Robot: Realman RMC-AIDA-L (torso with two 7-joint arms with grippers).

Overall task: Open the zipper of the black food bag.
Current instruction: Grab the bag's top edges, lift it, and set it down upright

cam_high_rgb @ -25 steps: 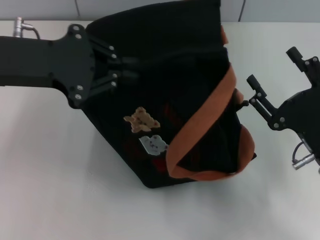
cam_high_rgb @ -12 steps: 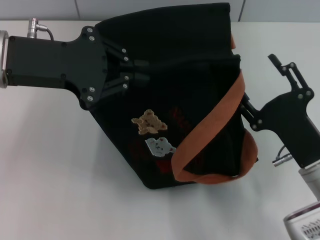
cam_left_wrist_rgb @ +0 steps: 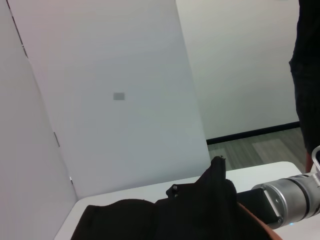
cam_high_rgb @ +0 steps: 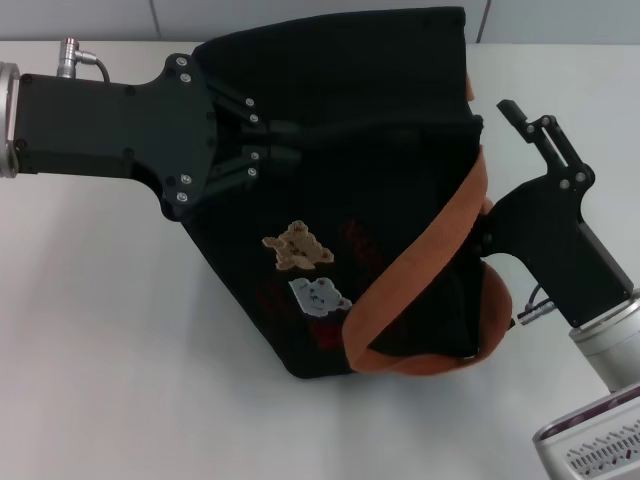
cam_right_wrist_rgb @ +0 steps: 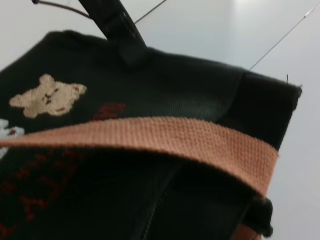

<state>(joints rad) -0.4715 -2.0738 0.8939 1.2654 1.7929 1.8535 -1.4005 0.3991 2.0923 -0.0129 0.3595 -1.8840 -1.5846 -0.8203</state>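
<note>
The black food bag point(cam_high_rgb: 380, 90) lies tilted on the white table, bear patches point(cam_high_rgb: 297, 245) facing up and a brown-orange strap point(cam_high_rgb: 420, 260) looped across its near end. My left gripper point(cam_high_rgb: 278, 146) reaches in from the left and is shut on a fold of the bag's fabric. At the bag's right end, my right gripper point(cam_high_rgb: 493, 165) stands open, one finger up in the air, the other hidden against the strap. The right wrist view shows the bag point(cam_right_wrist_rgb: 165, 85) and strap point(cam_right_wrist_rgb: 165, 137) close up. The zipper is lost among the black folds.
The bag rests on a white table point(cam_high_rgb: 100, 350), with a pale wall just behind it. My right arm's silver wrist point(cam_high_rgb: 610, 340) hangs over the table's near right. The left wrist view shows the bag's fabric point(cam_left_wrist_rgb: 165, 215) and the right arm point(cam_left_wrist_rgb: 290, 192).
My right gripper has swung in leftward from the table's right side up against the bag's strap end. The left gripper first drew the bag slightly right, then held still.
</note>
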